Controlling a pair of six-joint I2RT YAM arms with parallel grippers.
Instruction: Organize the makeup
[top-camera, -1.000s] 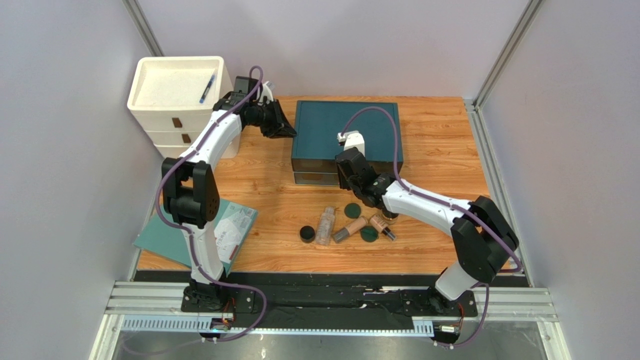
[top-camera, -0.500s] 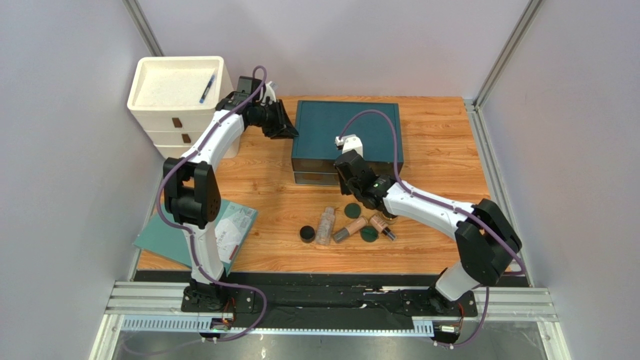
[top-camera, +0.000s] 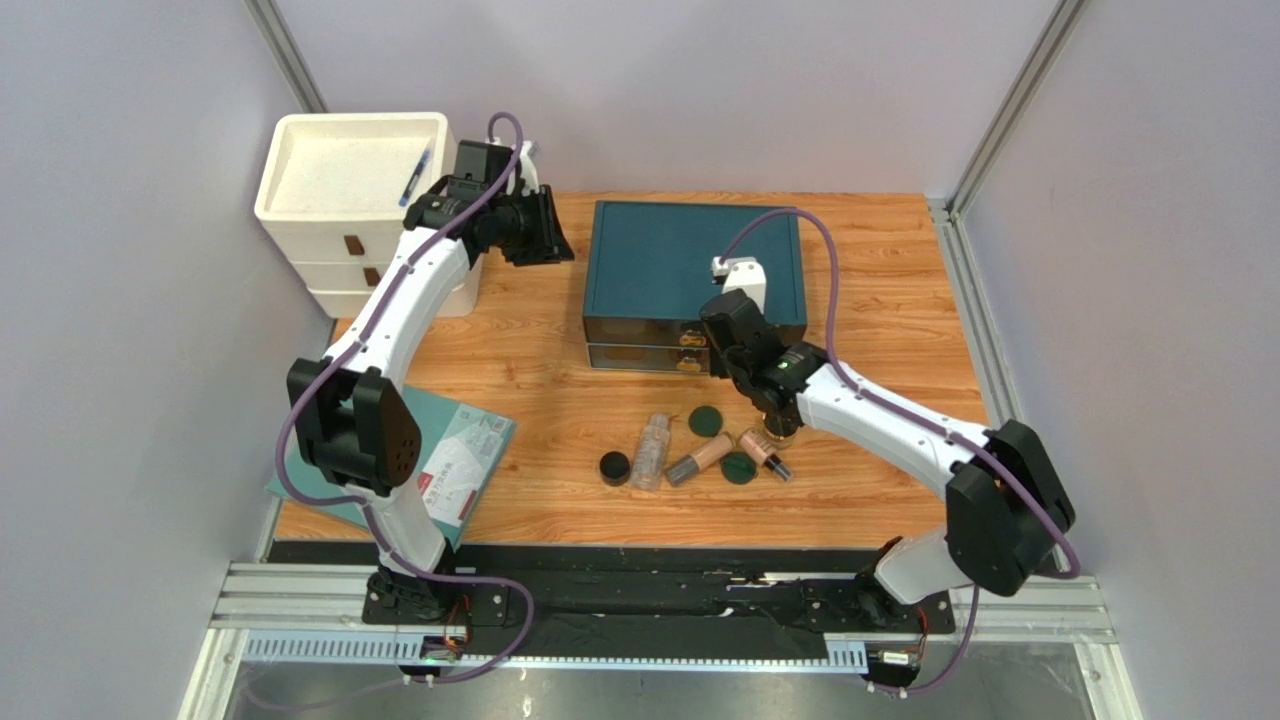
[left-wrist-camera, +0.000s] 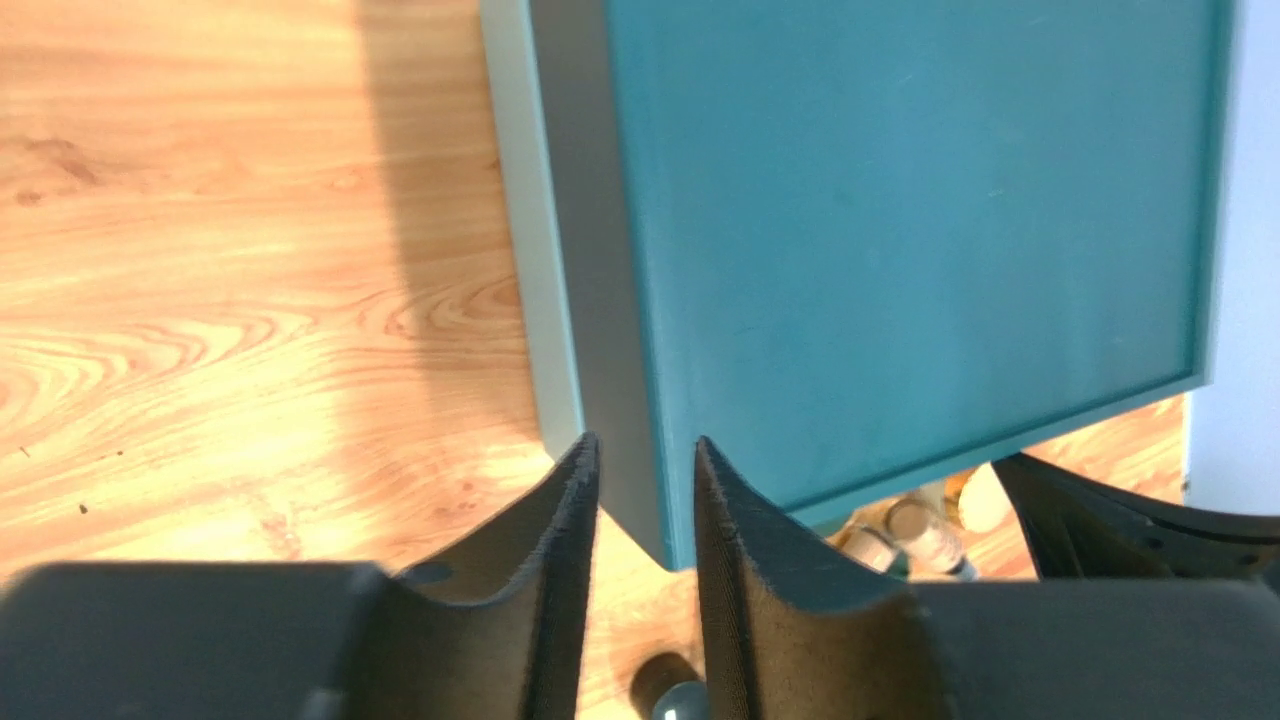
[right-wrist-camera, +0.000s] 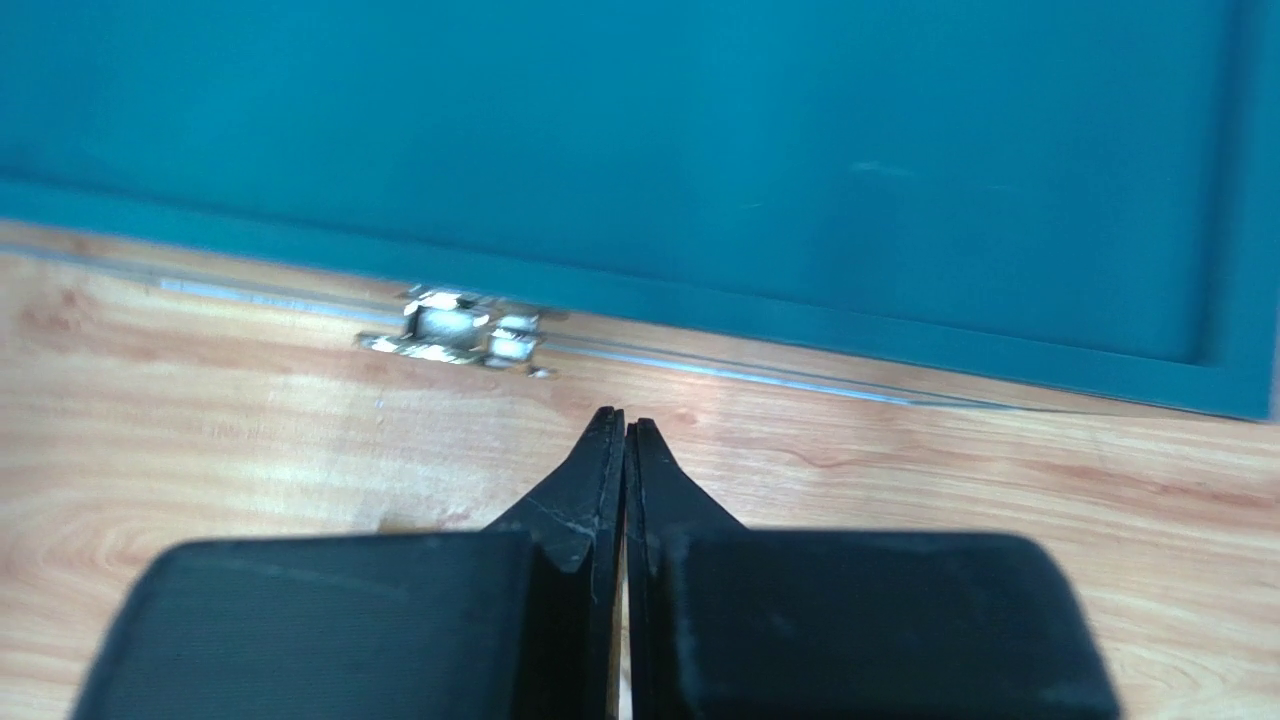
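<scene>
The right gripper (right-wrist-camera: 624, 438) is clenched with nothing between its fingers, and is held just before the metal handle (right-wrist-camera: 466, 330) on the front of the teal box (right-wrist-camera: 631, 150). The left gripper (left-wrist-camera: 646, 468) is seen slightly parted and empty, near the box's left side. The makeup (top-camera: 700, 458) is laid on the table (top-camera: 526, 345) in front of the box, with a clear bottle (top-camera: 652, 449) and a black jar (top-camera: 615, 468) at its left end.

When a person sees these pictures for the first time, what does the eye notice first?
The big teal box at the back middle of the wooden table stands out, with the right gripper shut just in front of its metal latch. Next comes the makeup, a loose cluster on the table nearer the arms.
</scene>
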